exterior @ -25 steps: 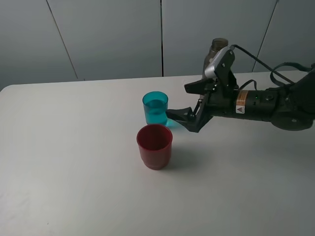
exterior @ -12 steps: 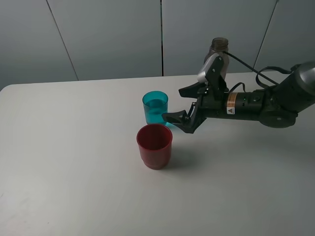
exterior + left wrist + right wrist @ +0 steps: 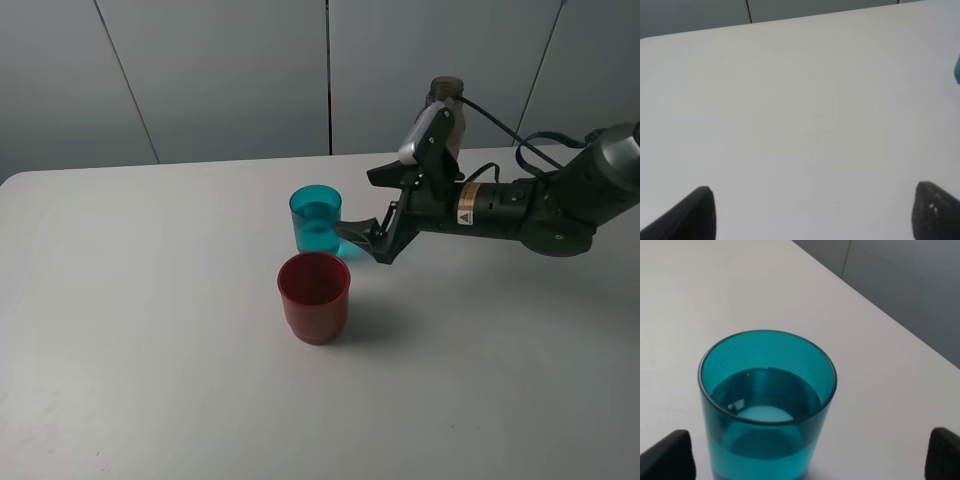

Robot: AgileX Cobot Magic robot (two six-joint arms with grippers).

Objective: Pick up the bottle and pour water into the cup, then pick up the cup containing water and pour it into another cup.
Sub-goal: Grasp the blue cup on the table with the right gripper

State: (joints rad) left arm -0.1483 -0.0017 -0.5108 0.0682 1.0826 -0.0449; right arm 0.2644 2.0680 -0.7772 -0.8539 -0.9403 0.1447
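A translucent teal cup point(image 3: 316, 219) holding water stands near the table's middle; the right wrist view shows it close up point(image 3: 767, 405), roughly half full. An opaque red cup point(image 3: 314, 296) stands just in front of it, upright. My right gripper point(image 3: 368, 207) is open, level with the teal cup and just to its right, not touching it; its fingertips point(image 3: 666, 456) frame the cup in the wrist view. The smoky grey-brown bottle point(image 3: 444, 95) stands behind the right arm, only its neck and shoulder showing. My left gripper point(image 3: 812, 212) is open over bare table.
The white table point(image 3: 150, 320) spreads wide to the left and front. A grey panelled wall point(image 3: 230, 70) runs along the table's far edge. The right arm's black body and cables point(image 3: 530, 205) lie across the right side.
My right gripper has moved left and a little toward the back, closing in on the teal cup with its jaws still open. The cups and bottle have not moved.
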